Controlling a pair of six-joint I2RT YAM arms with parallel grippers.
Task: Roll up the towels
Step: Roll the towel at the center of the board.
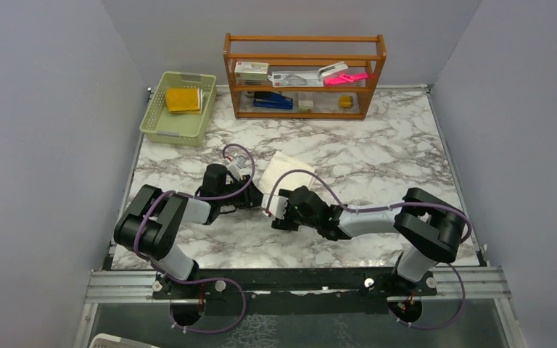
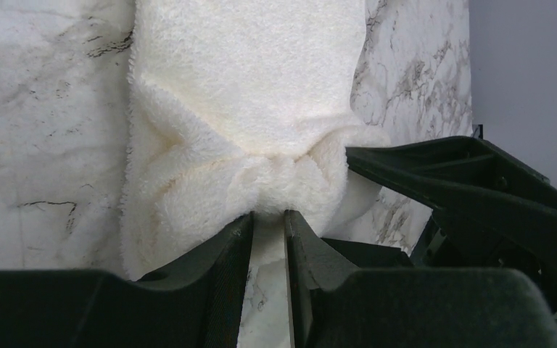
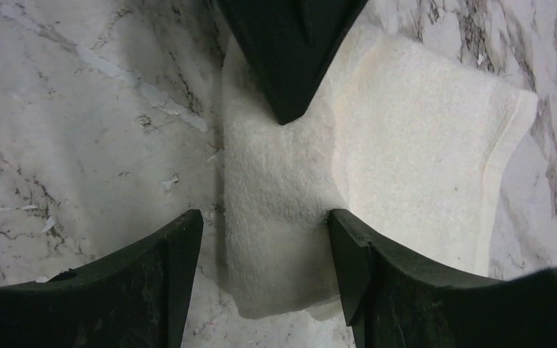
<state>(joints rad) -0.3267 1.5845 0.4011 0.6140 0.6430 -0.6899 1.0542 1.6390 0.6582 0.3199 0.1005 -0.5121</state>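
Observation:
The cream-white towel (image 1: 283, 171) lies on the marble table (image 1: 377, 152), its near edge folded over into a thick strip (image 3: 275, 217). My left gripper (image 2: 268, 216) is shut on that edge, and the cloth (image 2: 246, 94) bunches into creases at its fingertips. My right gripper (image 3: 265, 225) stands open astride the folded strip from the other side. Its right finger (image 3: 348, 246) touches the fold, while its left finger (image 3: 178, 246) stays apart over bare marble. In the top view the two grippers, left (image 1: 255, 197) and right (image 1: 274, 210), meet at the towel's near corner. The mustard-yellow towel (image 1: 183, 99) lies in the green basket (image 1: 161, 125).
A wooden shelf rack (image 1: 304, 76) with stationery stands at the back of the table. The green basket sits at the back left corner. Grey walls close in both sides. Both arms lie low across the table's near half.

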